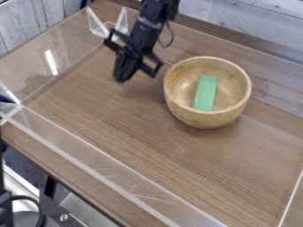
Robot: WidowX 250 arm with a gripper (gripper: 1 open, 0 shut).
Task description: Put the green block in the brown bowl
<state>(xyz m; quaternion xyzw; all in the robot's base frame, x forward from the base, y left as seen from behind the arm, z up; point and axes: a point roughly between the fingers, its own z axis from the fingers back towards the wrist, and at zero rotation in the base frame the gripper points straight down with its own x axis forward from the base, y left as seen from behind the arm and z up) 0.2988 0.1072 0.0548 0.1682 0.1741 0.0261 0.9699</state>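
Observation:
The green block (207, 91) lies flat inside the brown bowl (180, 106), which stands on the wooden table right of centre. My gripper (123, 77) hangs to the left of the bowl, pointing down at the table, its black fingers together with nothing between them. It is apart from the bowl's rim.
A clear plastic wall (71, 146) borders the wooden table (130, 133) along the front and left sides. A clear corner piece (101, 22) stands behind the arm at the back.

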